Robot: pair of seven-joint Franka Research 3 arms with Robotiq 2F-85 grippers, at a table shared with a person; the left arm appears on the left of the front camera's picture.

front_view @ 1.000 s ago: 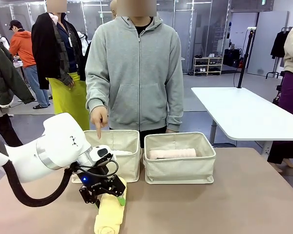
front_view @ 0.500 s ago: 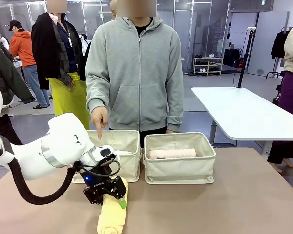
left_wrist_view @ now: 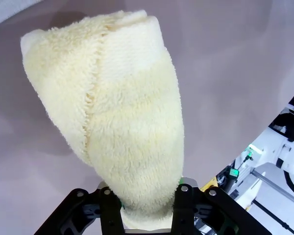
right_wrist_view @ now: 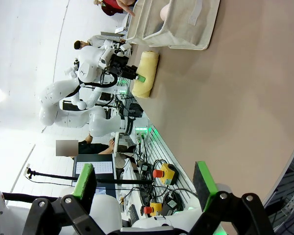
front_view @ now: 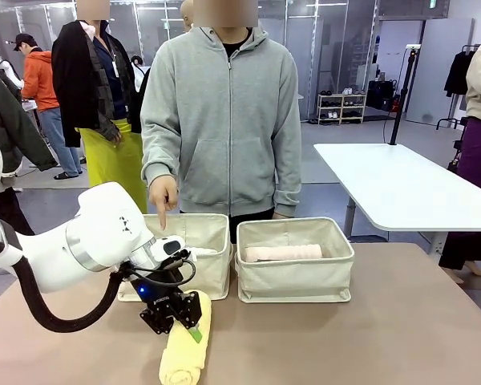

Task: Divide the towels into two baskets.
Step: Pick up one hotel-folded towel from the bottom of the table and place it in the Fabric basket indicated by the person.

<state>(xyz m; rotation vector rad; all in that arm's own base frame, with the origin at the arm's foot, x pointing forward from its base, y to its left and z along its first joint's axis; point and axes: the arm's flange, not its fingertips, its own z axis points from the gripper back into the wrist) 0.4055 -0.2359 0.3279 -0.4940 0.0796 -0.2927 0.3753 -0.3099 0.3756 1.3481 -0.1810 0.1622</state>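
Observation:
A pale yellow rolled towel (front_view: 184, 357) lies on the brown table in front of the left basket (front_view: 204, 269). My left gripper (front_view: 182, 324) is shut on its middle. In the left wrist view the yellow towel (left_wrist_view: 120, 122) runs away from the left gripper (left_wrist_view: 149, 211), squeezed between the black fingers. The right basket (front_view: 295, 281) holds a pale pink towel (front_view: 282, 253). A bit of white towel (front_view: 202, 251) shows inside the left basket. My right gripper (right_wrist_view: 144, 183) hangs open over the table, far from the yellow towel (right_wrist_view: 146, 73) and a basket (right_wrist_view: 186, 29).
A person in a grey hoodie stands at the far side, and one hand (front_view: 163, 196) points a finger down at the left basket's rim. Bare table (front_view: 369, 345) spreads to the right of the towel and in front of the baskets.
My left gripper's jaws have closed onto the yellow towel's middle. The towel has shifted a little to the right with it. The person's pointing hand has stayed put.

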